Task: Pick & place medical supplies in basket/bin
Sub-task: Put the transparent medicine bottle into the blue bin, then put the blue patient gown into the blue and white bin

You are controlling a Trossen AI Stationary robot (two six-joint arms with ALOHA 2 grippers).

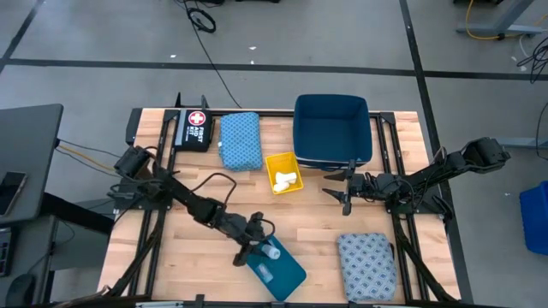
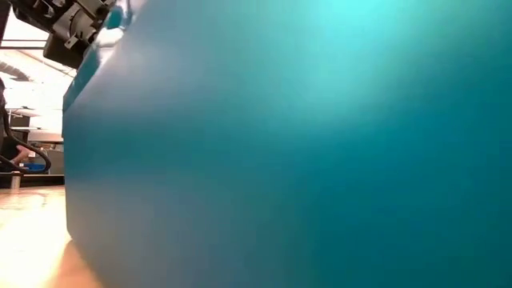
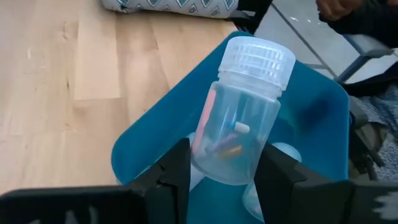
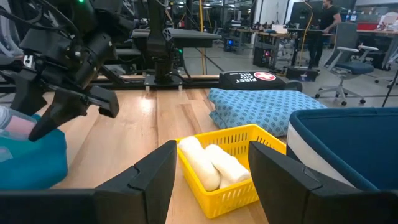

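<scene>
Teal plastic tray (image 1: 282, 269) lay near the front edge of the wooden table (image 1: 197, 265), with the left gripper (image 3: 222, 171) directly over it. Its jaws pinched a clear plastic bottle (image 3: 239, 124) with a ribbed cap, tilted above the tray; small coloured pieces showed inside the bottle.

The right gripper (image 4: 208, 180) hung with jaws spread and nothing between them, just beside the dark blue bin (image 1: 332, 128) and facing the small yellow basket (image 1: 283, 172). Two white rolls (image 4: 211, 163) lay side by side in that basket.

A blue patterned pad (image 1: 241, 139) rested flat at the far side of the table, between the yellow basket and a black first-aid case (image 1: 194, 128). A grey-blue patterned pad (image 1: 366, 265) lay at the near right of the table, well apart from the bin.

In the low view the teal tray wall (image 2: 288, 152) filled nearly the whole field.
</scene>
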